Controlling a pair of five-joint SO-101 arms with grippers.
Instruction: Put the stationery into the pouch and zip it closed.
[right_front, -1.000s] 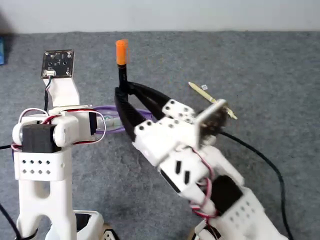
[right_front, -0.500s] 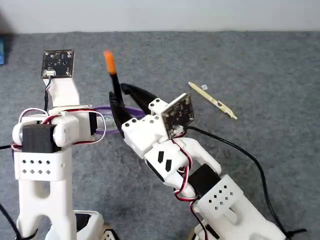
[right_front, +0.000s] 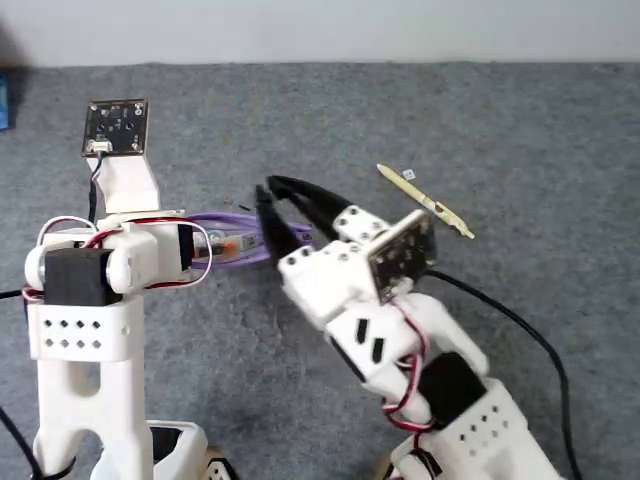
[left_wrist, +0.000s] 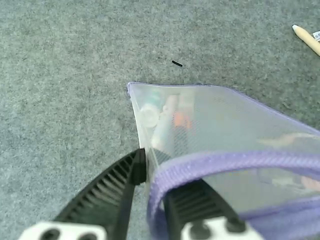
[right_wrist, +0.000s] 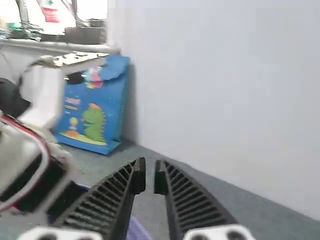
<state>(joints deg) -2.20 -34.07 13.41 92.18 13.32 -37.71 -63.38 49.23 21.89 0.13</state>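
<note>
The clear mesh pouch (left_wrist: 210, 130) with a purple zip edge (right_front: 236, 241) is held up above the grey carpet. My left gripper (left_wrist: 150, 165) is shut on that zip edge. Inside the pouch are several items, among them a white one and an orange-tipped marker (left_wrist: 179, 120). My right gripper (right_front: 266, 193) hangs over the pouch's mouth, fingers a narrow gap apart and holding nothing (right_wrist: 149, 172). A cream pen (right_front: 425, 202) lies on the carpet to the right of the right arm, its tip in the left wrist view (left_wrist: 306, 37).
A small black scrap (left_wrist: 177, 63) lies on the carpet beyond the pouch. A blue bag with a dinosaur print (right_wrist: 92, 112) stands against the white wall. A blue object (right_front: 4, 100) sits at the far left edge. Open carpet lies to the back and right.
The right gripper held an orange-capped marker upright, swung it left over the pouch, and let it go. The marker now lies in the pouch and the gripper has moved slightly right.
</note>
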